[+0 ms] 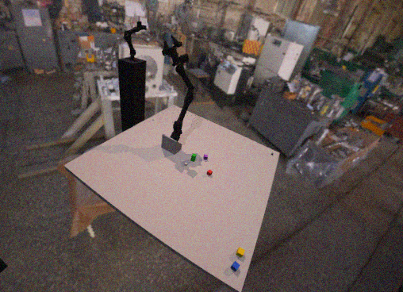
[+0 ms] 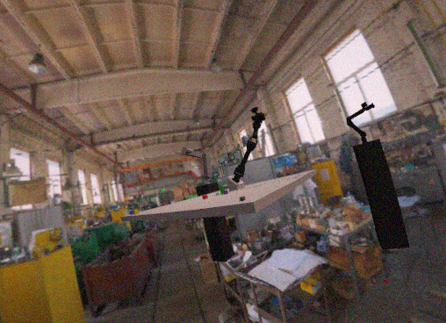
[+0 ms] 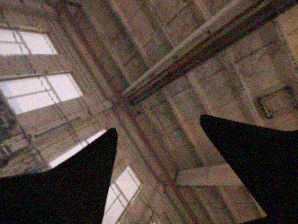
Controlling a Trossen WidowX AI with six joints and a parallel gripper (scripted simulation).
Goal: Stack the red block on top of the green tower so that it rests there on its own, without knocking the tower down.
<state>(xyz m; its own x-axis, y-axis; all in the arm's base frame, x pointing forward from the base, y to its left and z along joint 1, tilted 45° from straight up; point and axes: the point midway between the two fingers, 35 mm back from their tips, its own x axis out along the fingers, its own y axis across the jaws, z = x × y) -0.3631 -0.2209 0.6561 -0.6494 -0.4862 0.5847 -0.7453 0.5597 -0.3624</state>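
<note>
The red block lies on the pale table top, apart from the green tower. The green tower stands upright, a little taller than wide, between the red block and the arm's base in the top view. My gripper is open, its two dark fingers wide apart with nothing between them in the wrist view. It is raised high above the table at the top of the stretched-up arm, far from both block and tower. The wrist view shows only ceiling and windows.
A purple block stands close beside the tower. A grey upright panel is by the arm's base. A small pale object lies near the tower. Yellow and blue blocks lie at the far corner. Another arm stands on a black pillar.
</note>
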